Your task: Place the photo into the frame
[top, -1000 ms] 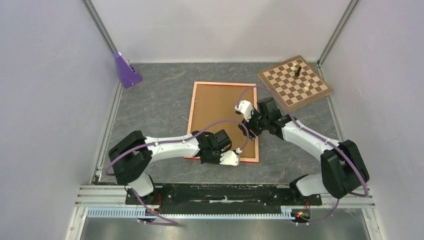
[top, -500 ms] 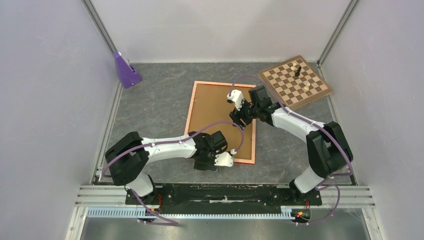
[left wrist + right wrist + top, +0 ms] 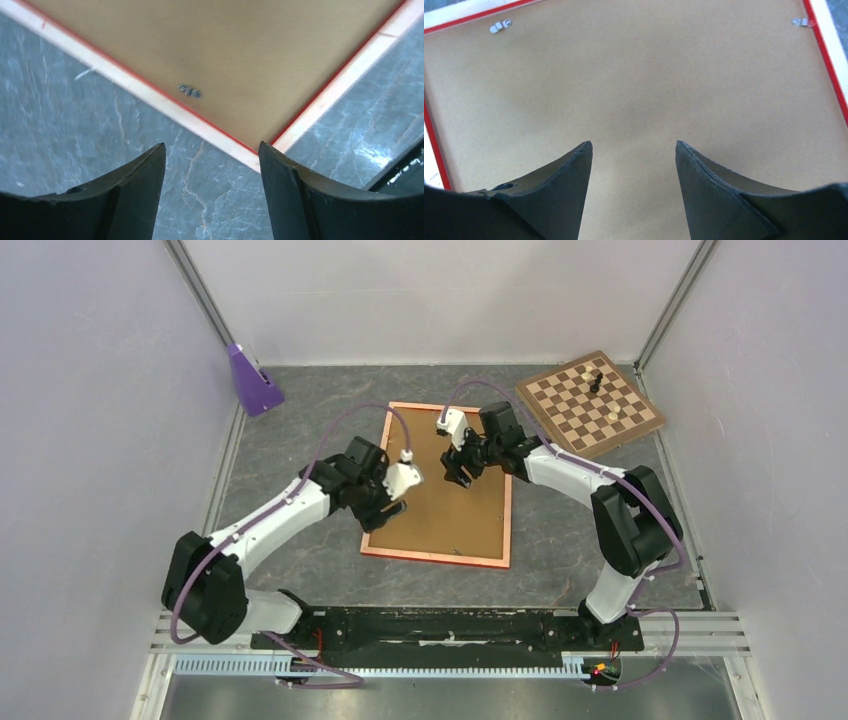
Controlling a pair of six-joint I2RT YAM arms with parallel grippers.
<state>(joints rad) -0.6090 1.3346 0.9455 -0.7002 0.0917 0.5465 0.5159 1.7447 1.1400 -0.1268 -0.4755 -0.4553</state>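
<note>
the left fingers (image 3: pixel 132 195) stand apart and empty just outside a corner of the frame (image 3: pixel 430 557), which lies back up in the middle of the bench (image 3: pixel 300 440). the right fingers (image 3: pixel 559 185), also apart and empty, hang above the brown backing board (image 3: pixel 634 75) filling it. the photo is not visible, perhaps under the board. a low finger could catch the rim and push the frame over the smooth grey surface, or bend a clip (image 3: pixel 500 26). pale walls close three sides; a chessboard (image 3: pixel 590 405) lies far right.

Top cam bright, even, soft overhead light, only faint shadows under arms (image 3: pixel 290 510). Wrist cams bit softer; left gripper (image 3: pixel 210 150) dark, out of focus up close, frame (image 3: pixel 350 72) rim smeary toward right edge.
</note>
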